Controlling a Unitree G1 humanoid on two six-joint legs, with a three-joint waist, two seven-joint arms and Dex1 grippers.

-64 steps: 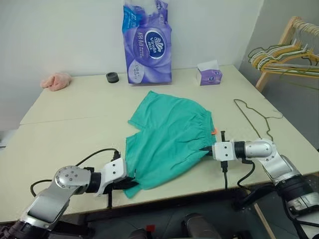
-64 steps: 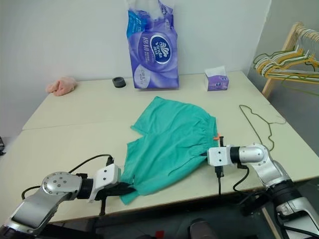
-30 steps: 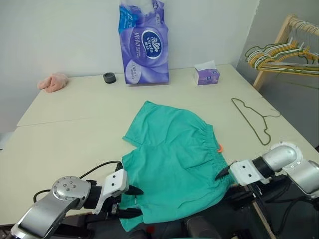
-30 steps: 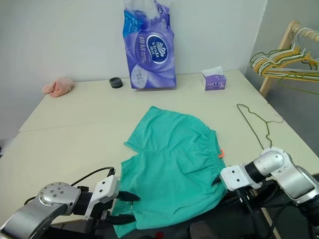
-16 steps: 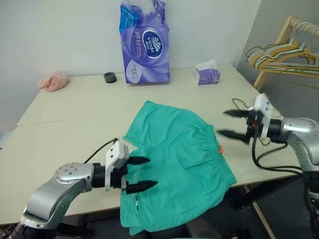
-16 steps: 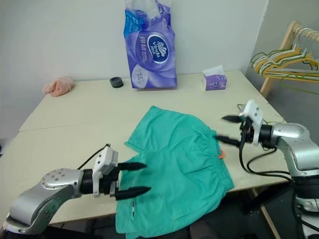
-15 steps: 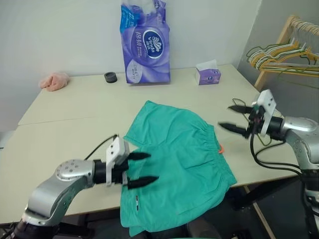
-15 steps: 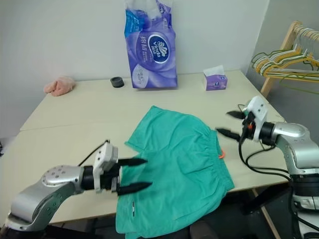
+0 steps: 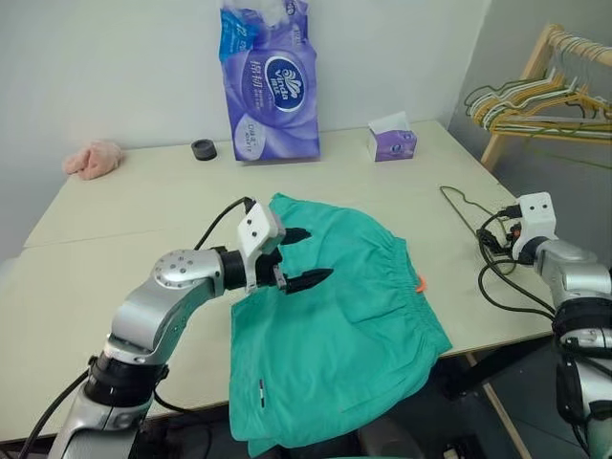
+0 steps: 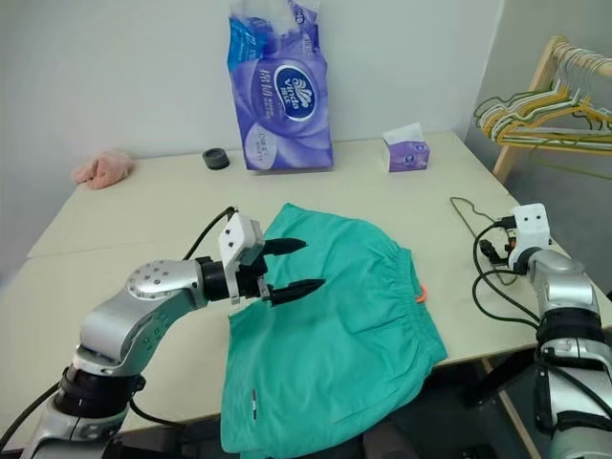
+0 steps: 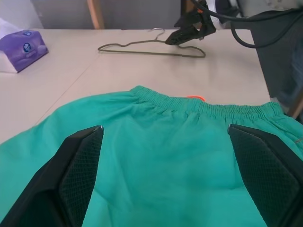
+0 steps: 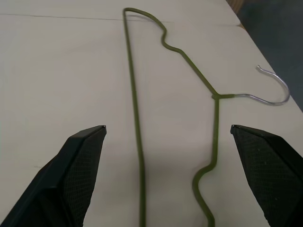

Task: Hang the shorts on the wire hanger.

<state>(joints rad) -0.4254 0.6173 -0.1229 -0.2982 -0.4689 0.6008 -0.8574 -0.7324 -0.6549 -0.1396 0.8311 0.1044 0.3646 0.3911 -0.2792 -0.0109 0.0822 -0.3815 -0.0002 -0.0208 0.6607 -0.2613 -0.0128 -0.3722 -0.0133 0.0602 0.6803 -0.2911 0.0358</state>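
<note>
My left gripper (image 9: 304, 256) hangs over the shorts (image 9: 335, 335) with its two black fingers spread wide and nothing between them. In my left wrist view the teal cloth lies under those fingers, the gathered waistband running across and a small orange tag (image 11: 195, 98) just showing at its edge. The shorts lie flat on the table (image 9: 115, 249), and their near part droops over the front edge, so I cannot see how the hems end down there.

My right gripper (image 11: 189, 29) is out by the table's right edge. From my head I see mostly its white housing and a tangle of black cable; the fingers themselves are hard to make out there. My right wrist view settles it: both fingers (image 12: 71, 175) stand far apart, empty, with the wire hanger (image 12: 135, 123) lying flat on the table between and beyond them. Its hook curves off to one side, bare and silvery at the tip, and the bottom of the triangle is cut off. My fingers do not touch the table.

The hanger lies well apart from the shorts.
</note>
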